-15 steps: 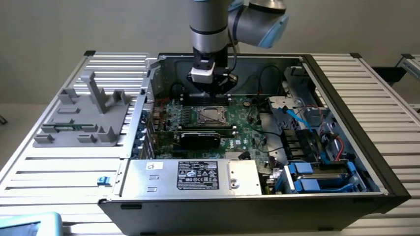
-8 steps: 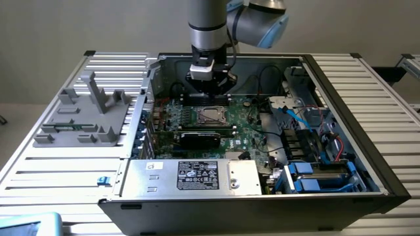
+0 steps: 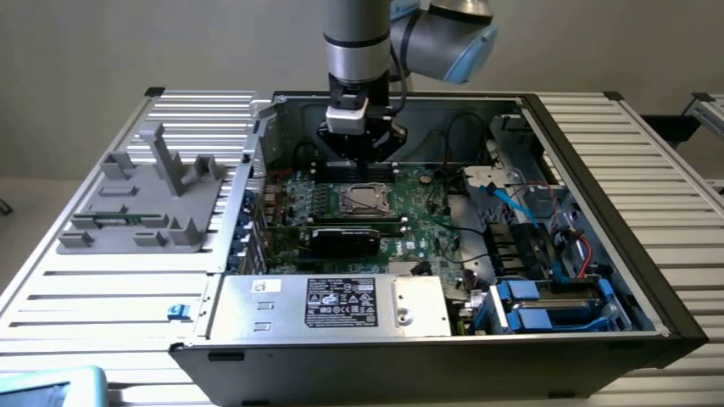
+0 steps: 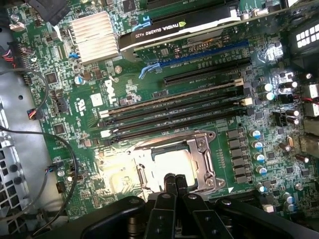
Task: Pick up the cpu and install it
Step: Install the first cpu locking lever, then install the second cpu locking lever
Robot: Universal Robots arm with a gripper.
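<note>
An open computer case (image 3: 588, 254) stands on the slatted bench (image 3: 102, 297). The claw (image 3: 359, 159) hangs inside it, fingers together, just behind the cpu (image 3: 362, 198) seated in the motherboard socket (image 3: 362, 201).

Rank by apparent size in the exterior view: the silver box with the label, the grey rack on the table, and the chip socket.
1. Silver box, though it sits nearest the camera.
2. Grey rack.
3. Chip socket, clearly smallest.
</note>
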